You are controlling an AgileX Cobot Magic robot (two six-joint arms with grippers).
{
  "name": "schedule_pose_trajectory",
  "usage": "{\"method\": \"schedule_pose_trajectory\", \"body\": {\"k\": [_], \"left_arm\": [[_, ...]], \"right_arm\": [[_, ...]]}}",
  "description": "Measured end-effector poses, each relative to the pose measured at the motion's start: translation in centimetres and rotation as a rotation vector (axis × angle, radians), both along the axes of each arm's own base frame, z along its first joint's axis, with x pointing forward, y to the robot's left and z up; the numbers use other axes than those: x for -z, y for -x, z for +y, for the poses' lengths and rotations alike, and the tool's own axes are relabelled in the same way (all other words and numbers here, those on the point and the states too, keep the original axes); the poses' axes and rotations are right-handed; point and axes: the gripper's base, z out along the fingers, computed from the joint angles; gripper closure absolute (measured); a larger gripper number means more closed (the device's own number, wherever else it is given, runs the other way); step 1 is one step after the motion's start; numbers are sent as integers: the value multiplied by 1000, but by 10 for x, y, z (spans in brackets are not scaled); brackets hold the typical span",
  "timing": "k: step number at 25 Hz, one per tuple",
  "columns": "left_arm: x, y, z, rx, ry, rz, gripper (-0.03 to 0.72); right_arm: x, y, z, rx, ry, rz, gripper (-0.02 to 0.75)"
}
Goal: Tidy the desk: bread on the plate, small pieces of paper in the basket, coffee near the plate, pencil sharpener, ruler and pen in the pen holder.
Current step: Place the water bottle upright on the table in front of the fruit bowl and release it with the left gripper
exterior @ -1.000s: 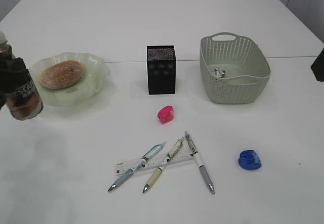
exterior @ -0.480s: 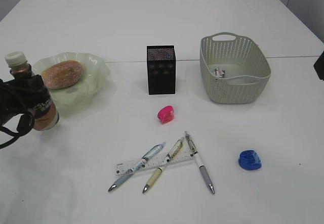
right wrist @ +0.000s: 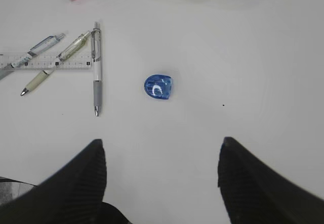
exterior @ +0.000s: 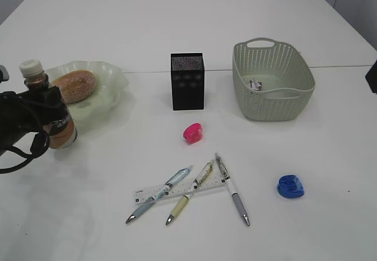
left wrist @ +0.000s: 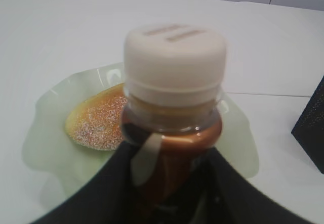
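A white desk point(exterior: 177, 31) fills the exterior view, with a thin seam running across it behind the containers. At the upper left sits a pale-green glass plate point(exterior: 112, 78) with a ruffled rim, and the bread point(exterior: 73, 86), a sugared golden-brown bun, lies on it. At the upper centre stands the black mesh pen holder point(exterior: 188, 81), upright; what is inside it cannot be seen. To its right, the grey-green latticed basket point(exterior: 273, 79) holds a small scrap of paper point(exterior: 255, 85) on its floor. At the left edge, the left gripper point(exterior: 36, 115) is clamped around the body of the brown coffee bottle point(exterior: 50, 109), which stands upright with its white cap on top, just in front of the plate. In the lower centre, three pens point(exterior: 232, 188) lie fanned across a clear ruler point(exterior: 177, 189). A pink pencil sharpener point(exterior: 192, 133) lies between the pens and the pen holder, and a blue pencil sharpener point(exterior: 290, 187) lies at the lower right. In the right wrist view, the right gripper point(right wrist: 162, 178) hangs with its dark fingers point(right wrist: 81, 183) spread wide and empty above the bare desk, the blue sharpener beyond them. Pale wall panels run along the top edge.
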Motion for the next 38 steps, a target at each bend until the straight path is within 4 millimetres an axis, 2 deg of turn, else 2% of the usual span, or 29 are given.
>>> {"method": "schedule_pose_trajectory", "body": {"k": [16,32,38], "left_arm": [[10,2,-3,55,-68,104,431],[10,2,-4,65,-83,107,430],[9,2,-4,66,-84,103,361]], "right_arm": [[0,0,0,-2,1,0,231],[0,0,0,-3,3,-1,231],[0,0,0,-4,4,-1,231]]}}
